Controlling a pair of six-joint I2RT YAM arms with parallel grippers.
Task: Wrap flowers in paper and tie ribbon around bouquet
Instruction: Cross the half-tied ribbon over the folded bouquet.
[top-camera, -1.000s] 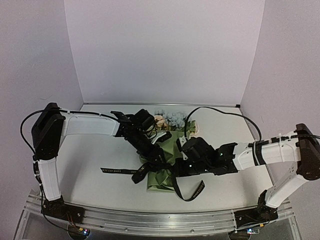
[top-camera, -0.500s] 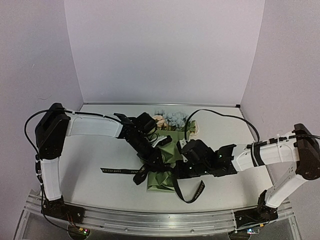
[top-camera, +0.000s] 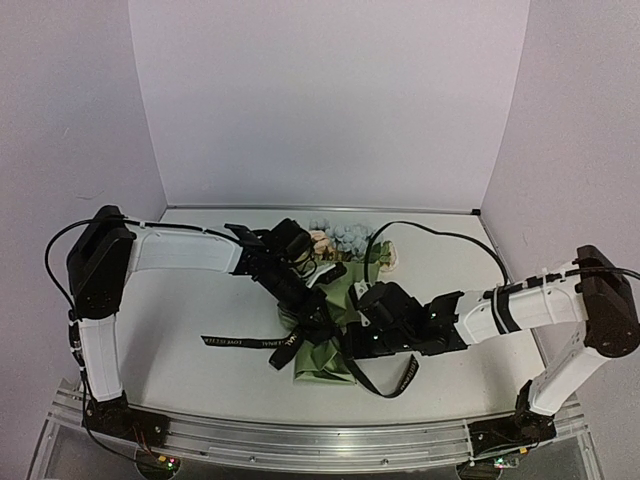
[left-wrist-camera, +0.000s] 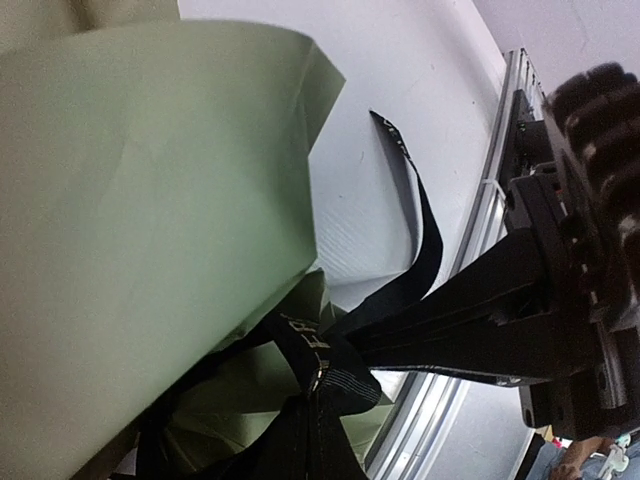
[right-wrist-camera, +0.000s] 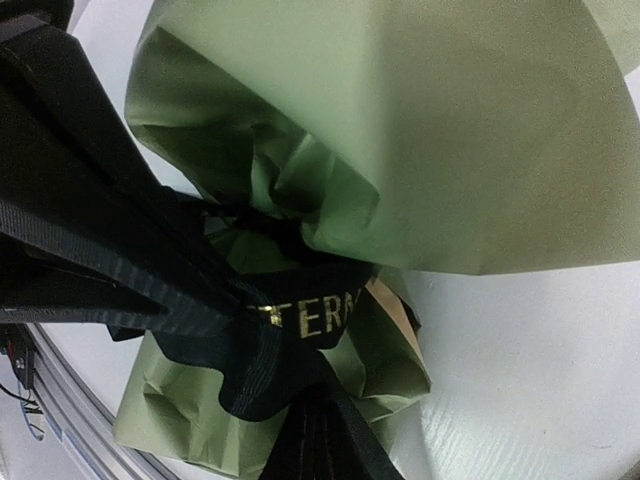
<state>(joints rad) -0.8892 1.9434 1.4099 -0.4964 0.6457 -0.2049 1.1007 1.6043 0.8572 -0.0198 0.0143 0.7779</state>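
Tying is the step in hand, judging by the layout: the flowers (top-camera: 340, 238) are already rolled inside the paper (right-wrist-camera: 400, 120), heads poking out at the far end, so the wrapping looks done. The bouquet (top-camera: 335, 300) lies on the table (top-camera: 200, 300) mid-workspace between both arms, narrow end toward the near edge. The ribbon (right-wrist-camera: 310, 315) goes round the pinched neck of the cone and crosses itself there; I can't tell if it's a real knot or just one cross. The left gripper (left-wrist-camera: 345, 345) is closed thin on the ribbon right at the neck. The right gripper (right-wrist-camera: 235, 310) is likewise clamped narrow on a strand from the other side, lettering showing just past its tips. One tail lies flat out to the left, the other loops loose near the front edge. Left to do, probably: pull tight, finish the knot or bow, release.
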